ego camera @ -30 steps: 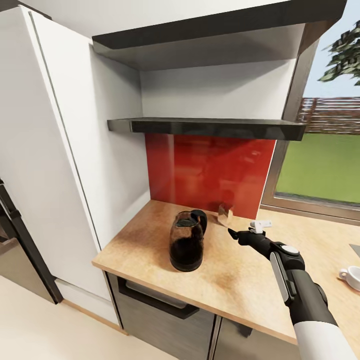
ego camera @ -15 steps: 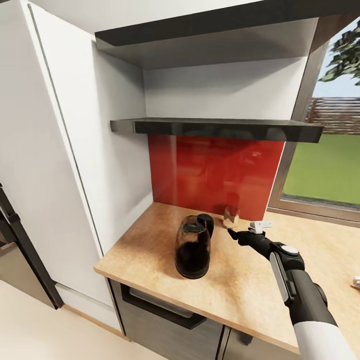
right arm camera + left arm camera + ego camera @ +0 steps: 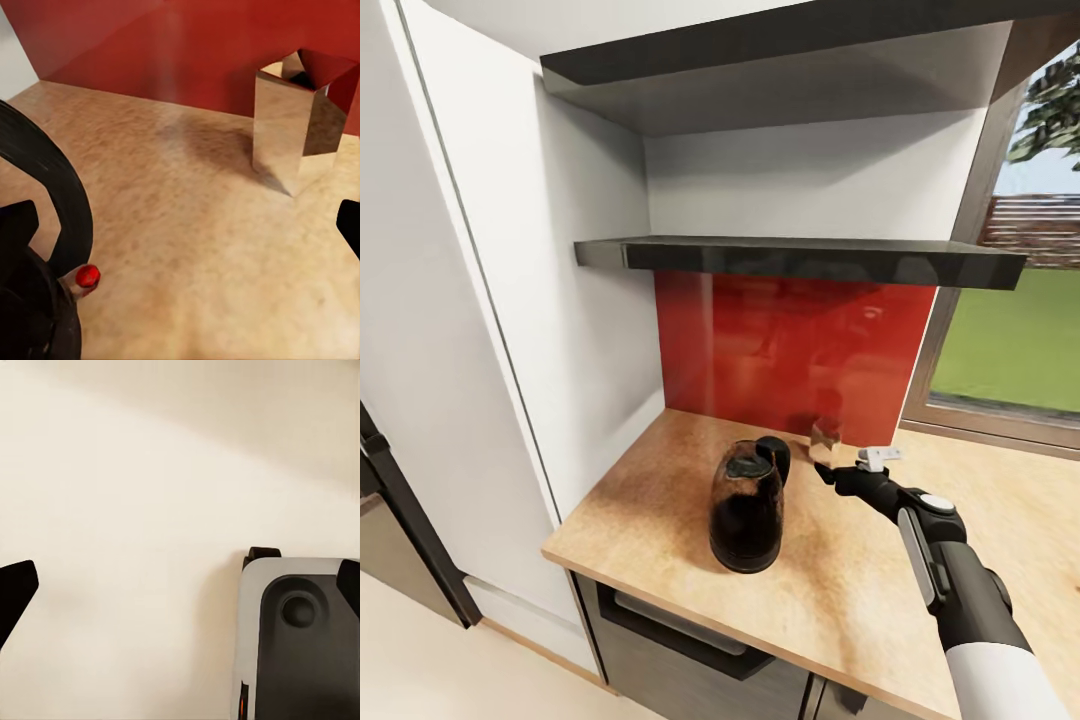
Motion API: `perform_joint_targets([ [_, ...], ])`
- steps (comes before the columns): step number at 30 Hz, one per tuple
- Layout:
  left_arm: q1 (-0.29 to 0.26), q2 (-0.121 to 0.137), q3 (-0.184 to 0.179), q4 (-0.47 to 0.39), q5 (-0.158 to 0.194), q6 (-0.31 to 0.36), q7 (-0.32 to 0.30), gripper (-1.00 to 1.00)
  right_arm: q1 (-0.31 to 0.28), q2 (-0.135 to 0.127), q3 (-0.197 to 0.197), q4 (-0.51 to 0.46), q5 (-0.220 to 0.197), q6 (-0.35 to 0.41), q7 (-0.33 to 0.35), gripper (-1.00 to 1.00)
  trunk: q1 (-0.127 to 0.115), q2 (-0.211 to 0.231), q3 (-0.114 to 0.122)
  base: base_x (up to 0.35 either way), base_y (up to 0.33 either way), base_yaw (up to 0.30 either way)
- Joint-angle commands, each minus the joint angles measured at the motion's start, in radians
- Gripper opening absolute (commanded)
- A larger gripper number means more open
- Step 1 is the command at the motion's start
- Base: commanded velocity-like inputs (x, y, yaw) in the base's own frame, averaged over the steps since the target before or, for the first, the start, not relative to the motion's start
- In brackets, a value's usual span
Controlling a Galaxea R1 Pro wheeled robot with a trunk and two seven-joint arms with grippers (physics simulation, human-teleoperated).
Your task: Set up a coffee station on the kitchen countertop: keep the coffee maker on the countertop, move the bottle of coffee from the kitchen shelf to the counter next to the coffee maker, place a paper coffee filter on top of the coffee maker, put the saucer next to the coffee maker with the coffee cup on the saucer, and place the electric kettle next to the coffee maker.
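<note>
1. The electric kettle (image 3: 748, 510) is standing upright on the wooden countertop (image 3: 840, 590), near the front edge and towards the white cabinet side, probably because it is waiting to be set beside a coffee maker.
2. The right gripper (image 3: 830, 472) is hovering above the counter just beside the kettle's handle side; in the right wrist view its dark fingertips (image 3: 16, 225) are sitting at opposite borders, so the jaws are spread wide with nothing between them.
3. A shiny, angular paper-like container (image 3: 300, 120), possibly the coffee filter, is standing at the red backsplash (image 3: 790, 340), ahead of the gripper and apart from the kettle.
4. The left gripper (image 3: 180, 585) is pointing down at pale floor, likewise spread wide and empty.
5. Open counter is stretching to the kettle's right; the dark shelf (image 3: 800, 255) is limiting headroom above.
</note>
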Motion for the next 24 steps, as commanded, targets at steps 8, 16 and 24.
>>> perform_joint_targets([
  [8,-0.001,0.000,0.009,0.001,-0.010,-0.004,-0.004,1.00,-0.001,0.000,-0.002,0.006,0.003,0.005,0.008,1.00,0.001,-0.002,-0.002,0.002,0.000,0.000],
  [16,0.002,0.000,0.009,0.001,-0.010,-0.004,-0.004,1.00,-0.001,-0.001,0.004,0.024,0.003,0.004,0.009,1.00,0.001,-0.002,-0.002,0.000,0.000,0.000],
  [24,0.005,0.000,0.009,0.001,-0.010,-0.004,-0.004,1.00,-0.001,-0.017,0.036,0.024,0.006,-0.037,0.010,1.00,0.001,-0.002,-0.002,0.000,0.000,0.000],
])
